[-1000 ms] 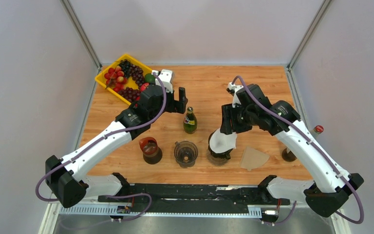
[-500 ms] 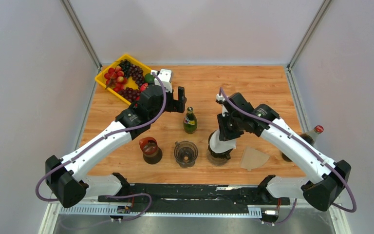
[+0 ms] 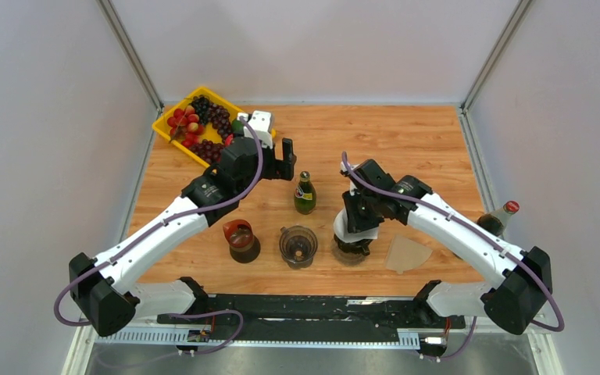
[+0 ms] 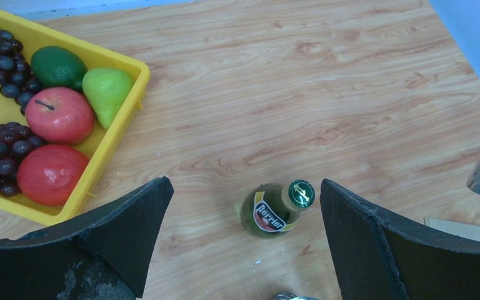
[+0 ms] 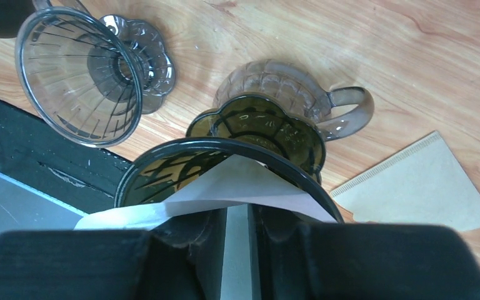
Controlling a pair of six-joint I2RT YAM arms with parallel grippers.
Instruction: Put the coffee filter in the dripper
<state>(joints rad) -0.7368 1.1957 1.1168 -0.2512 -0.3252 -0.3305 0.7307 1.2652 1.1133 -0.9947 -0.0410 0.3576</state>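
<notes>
Right gripper presses down on the white paper filter at the smoked-glass dripper mouth to seat it, left gripper spread wide, empty

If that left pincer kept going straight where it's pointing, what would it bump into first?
Probably the green bottle: the wrist view shows it framed by the open left pincer, cap nearest. Depth is unclear, so it might miss.

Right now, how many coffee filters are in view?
2. A white filter is pressed by the right hand into the dark dripper; a brown filter lies flat on the table just right of that dripper. More could be stacked unseen beneath it.
</notes>
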